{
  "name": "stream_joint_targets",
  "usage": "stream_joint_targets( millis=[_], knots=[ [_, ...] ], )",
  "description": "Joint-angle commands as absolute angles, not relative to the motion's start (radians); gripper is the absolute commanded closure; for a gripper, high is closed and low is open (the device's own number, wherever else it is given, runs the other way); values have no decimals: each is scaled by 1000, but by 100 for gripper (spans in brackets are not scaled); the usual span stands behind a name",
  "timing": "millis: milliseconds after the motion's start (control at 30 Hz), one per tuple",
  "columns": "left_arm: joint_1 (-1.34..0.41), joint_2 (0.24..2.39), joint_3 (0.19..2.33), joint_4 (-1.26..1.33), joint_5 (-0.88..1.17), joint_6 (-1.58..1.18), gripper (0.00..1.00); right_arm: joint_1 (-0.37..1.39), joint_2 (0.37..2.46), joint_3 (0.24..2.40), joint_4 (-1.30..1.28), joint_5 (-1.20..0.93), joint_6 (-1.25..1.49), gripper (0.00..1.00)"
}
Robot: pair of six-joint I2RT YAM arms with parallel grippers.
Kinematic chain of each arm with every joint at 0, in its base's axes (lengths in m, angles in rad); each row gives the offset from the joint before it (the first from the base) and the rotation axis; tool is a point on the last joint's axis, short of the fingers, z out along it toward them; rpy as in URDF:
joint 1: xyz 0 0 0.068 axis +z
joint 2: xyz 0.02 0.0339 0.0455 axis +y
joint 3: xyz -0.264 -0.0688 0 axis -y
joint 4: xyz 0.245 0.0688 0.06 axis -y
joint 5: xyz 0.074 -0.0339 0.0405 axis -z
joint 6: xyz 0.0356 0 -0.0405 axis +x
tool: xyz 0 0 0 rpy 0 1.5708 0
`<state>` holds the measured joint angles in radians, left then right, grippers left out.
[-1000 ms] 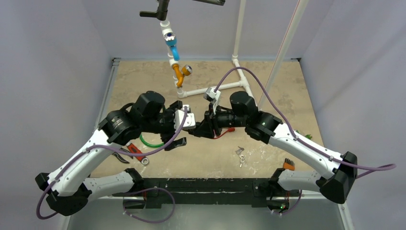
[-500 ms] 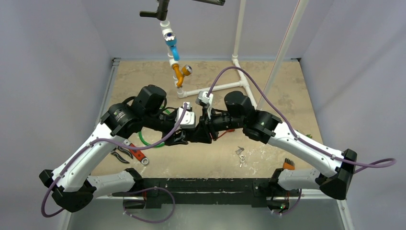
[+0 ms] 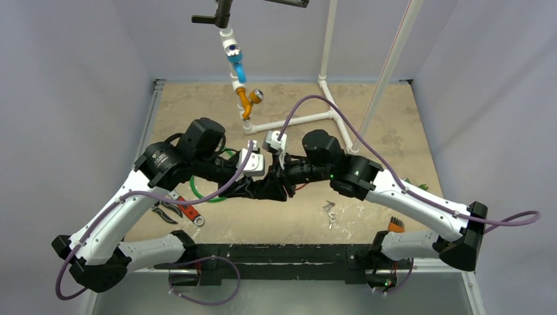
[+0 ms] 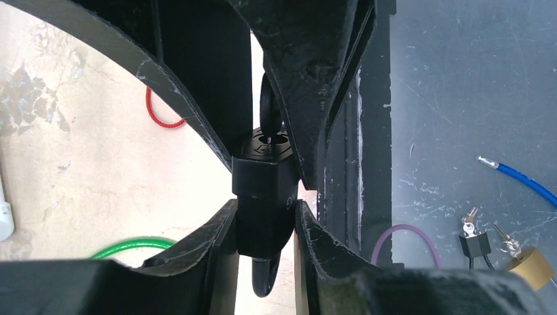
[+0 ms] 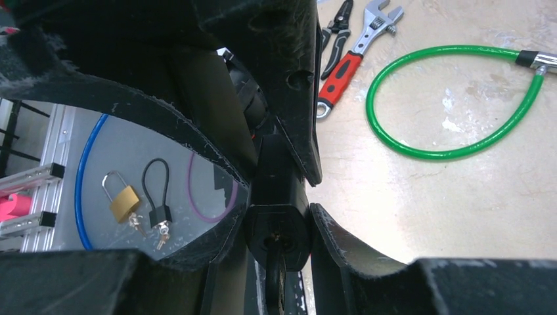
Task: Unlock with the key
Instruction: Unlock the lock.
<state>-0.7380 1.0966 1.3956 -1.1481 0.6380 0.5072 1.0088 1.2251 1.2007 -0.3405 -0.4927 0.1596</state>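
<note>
Left pincer clamps the black padlock above the surface; right pincer grips the key seated in its keyhole. Top view hides both; wrist views show them.

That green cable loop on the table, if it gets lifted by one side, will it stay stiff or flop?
The green cable loop probably sags somewhat when lifted: it lies in a smooth, springy-looking curve, not kinked. Its glossy coating suggests it would slide easily on the table. The metal end likely weighs that side down.
</note>
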Motion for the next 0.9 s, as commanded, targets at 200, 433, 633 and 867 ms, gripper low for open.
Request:
stream_joint_targets(
  millis=[200,433,633,867],
  knots=[
    [-742,1064,1397,-1106,600,518,100,1019,1181,1236,-287,-322,179,43],
    [-743,1064,1395,-1122,581,516,100,1016,1104,1264,-383,-282,138,27],
    [-742,1064,1408,-1119,551,496,100,1015,1007,1179,-401,-178,166,40],
    [-741,1084,1449,-1070,509,391,100,1017,1066,1180,-461,199,213,100]
  ],
)
